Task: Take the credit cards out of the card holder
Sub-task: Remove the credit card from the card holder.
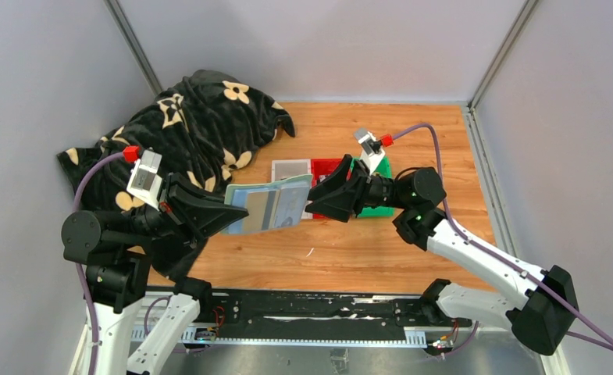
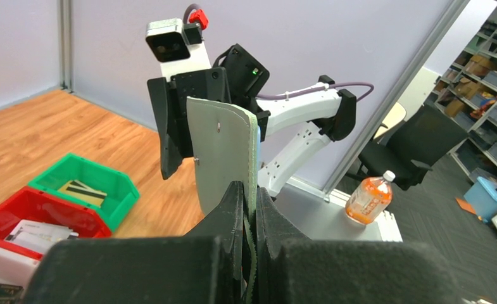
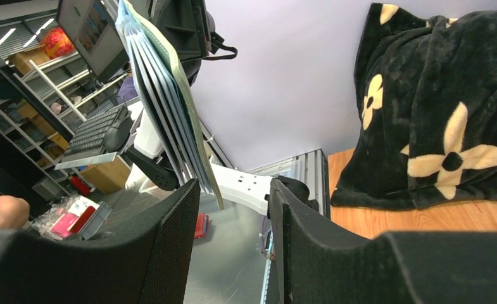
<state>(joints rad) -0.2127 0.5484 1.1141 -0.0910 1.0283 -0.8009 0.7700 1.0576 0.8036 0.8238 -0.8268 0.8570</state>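
1. the holder [image 1: 268,205] is a thin, flat grey-green wallet. it is held open in the air over the middle of the wooden table [image 1: 326,258], with its paler teal inside facing up in the top view.
2. the left gripper [image 1: 226,209] is clamped tight on the holder's 9 o'clock edge. in the left wrist view its black fingers press both faces of the soft sheet, which stands upright with a rounded corner.
3. the right gripper [image 1: 312,199] sits at the holder's 3 o'clock edge with its jaws apart. in the right wrist view the holder's edge hangs between the two textured black fingers [image 3: 169,240], and neither one clearly touches it.
4. from that side the holder shows as a fan of thin blue-grey slot layers. i cannot tell whether any cards sit in them.
5. three small plastic trays line up from 1 to 2 o'clock of the holder: a white tray [image 1: 291,168], a red tray [image 1: 326,166] and a green tray [image 1: 377,205].
6. in the left wrist view a yellow card [image 2: 84,189] with dark stripes lies flat in the green tray, and pale cards [image 2: 30,233] lie in the red tray.
7. a plush black blanket [image 1: 201,117] with cream flower shapes is heaped at 10 o'clock on the table.
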